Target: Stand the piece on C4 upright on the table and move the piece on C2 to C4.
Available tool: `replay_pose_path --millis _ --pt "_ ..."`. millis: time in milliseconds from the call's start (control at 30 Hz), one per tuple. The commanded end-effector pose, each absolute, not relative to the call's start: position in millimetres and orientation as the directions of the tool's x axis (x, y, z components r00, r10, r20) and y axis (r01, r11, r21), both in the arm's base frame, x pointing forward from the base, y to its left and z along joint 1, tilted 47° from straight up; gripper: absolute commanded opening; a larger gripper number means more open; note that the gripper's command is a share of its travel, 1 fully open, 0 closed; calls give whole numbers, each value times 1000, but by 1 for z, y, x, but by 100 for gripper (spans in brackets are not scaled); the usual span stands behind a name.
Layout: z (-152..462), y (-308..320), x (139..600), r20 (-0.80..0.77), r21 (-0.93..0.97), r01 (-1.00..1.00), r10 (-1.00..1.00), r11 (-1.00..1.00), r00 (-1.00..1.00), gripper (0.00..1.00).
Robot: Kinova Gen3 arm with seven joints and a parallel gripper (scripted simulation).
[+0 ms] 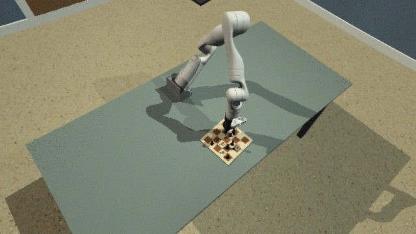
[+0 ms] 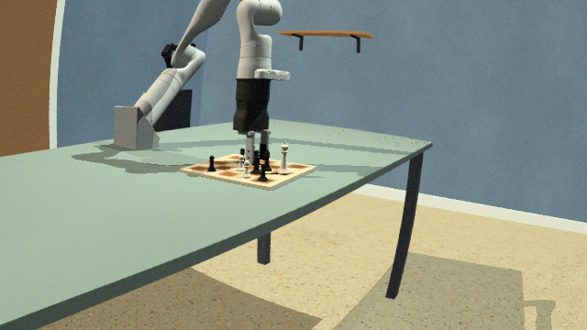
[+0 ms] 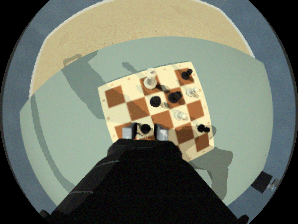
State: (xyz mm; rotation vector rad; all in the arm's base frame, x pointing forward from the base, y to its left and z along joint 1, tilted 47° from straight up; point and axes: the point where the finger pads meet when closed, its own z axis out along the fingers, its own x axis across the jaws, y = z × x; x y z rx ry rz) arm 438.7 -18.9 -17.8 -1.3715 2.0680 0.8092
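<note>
Gripper (image 2: 258,151) open, pointing straight down, fingers astride upright dark piece (image 2: 266,161)

The arm (image 1: 234,55) has smooth white rounded links on a grey wedge-shaped base (image 2: 126,133), a black wrist housing (image 2: 251,105) with a white side bracket at 3 o'clock, and grey fingers (image 2: 249,144).

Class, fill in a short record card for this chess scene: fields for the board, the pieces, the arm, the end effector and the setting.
board: small chessboard near the table edge
pieces: several black and white, all bunched on the board; tallest is a white piece
arm: white arm, reaching down over the board from its grey base
end effector: end effector open, low among the pieces, holding nothing
setting: blue wall with a wooden shelf
</note>
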Motion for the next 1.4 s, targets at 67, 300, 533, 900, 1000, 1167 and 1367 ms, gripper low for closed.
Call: replay_pose_path --millis 67,300,533,900,1000,1167,1367 --pt "-21 -19 438 -701 183 -935 -626 303 -341 0" --pt "-21 -19 438 -701 183 -935 -626 303 -341 0" --pt "-21 -19 438 -701 183 -935 -626 303 -341 0" --pt "-21 -19 438 -701 183 -935 -626 303 -341 0" --pt "-21 -19 438 -701 183 -935 -626 303 -341 0" --pt "-21 -19 438 -701 183 -935 -626 303 -341 0" --pt "-15 -24 436 -702 190 -936 -626 297 -341 0"
